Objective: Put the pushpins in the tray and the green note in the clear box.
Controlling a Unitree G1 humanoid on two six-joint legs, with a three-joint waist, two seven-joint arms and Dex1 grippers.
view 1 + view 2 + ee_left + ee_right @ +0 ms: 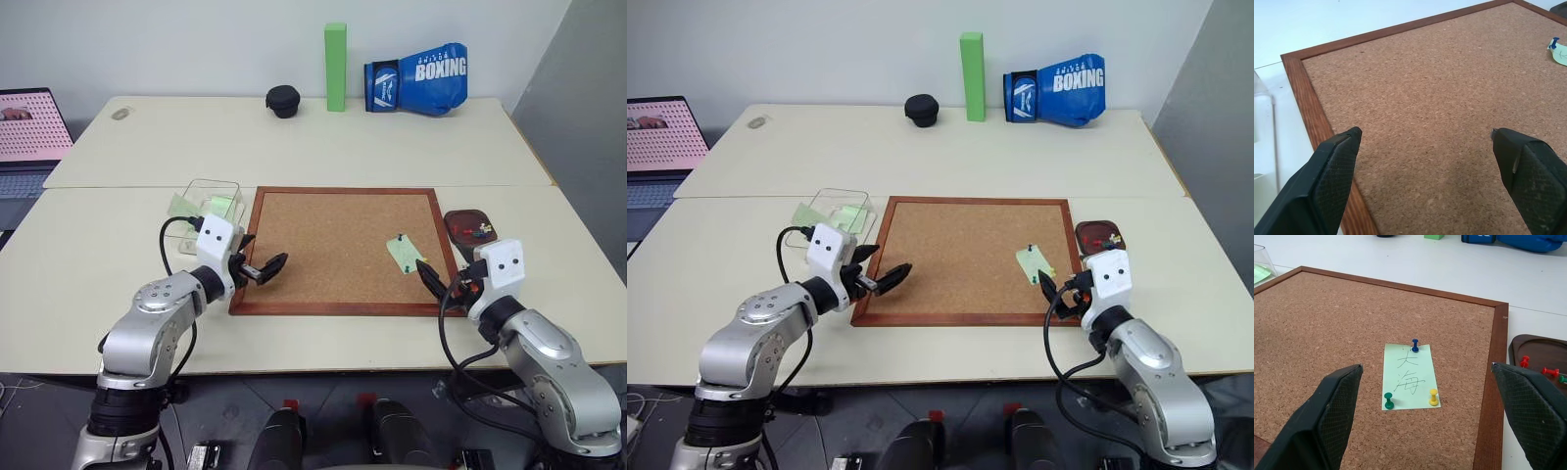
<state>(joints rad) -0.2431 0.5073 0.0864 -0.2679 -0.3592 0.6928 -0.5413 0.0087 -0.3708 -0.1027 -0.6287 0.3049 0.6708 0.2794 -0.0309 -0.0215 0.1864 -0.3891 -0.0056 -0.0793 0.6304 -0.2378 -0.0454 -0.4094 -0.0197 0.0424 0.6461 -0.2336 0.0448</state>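
The pale green paper note (1408, 377) lies on the wood-framed corkboard (333, 245), fixed by blue (1415, 345), green (1388, 401) and yellow pushpins (1433, 397). Both the left tool (259, 265) and the right tool (438, 281) have fingers wide apart, holding nothing. The dark brown tray (457, 226) holds some pins. The clear plastic box (228, 188) stands left of the board on the bench (118, 235).

In front of me stands a pale cream desk (323, 147) of two tops. On the near one lies a wood-framed corkboard (338, 250), a clear plastic box (211, 201) to its left, a dark reddish-brown tray (470, 227) to its right. Far off sit a black round case (283, 101), an upright green block (336, 67) and a blue boxing glove (421, 78).
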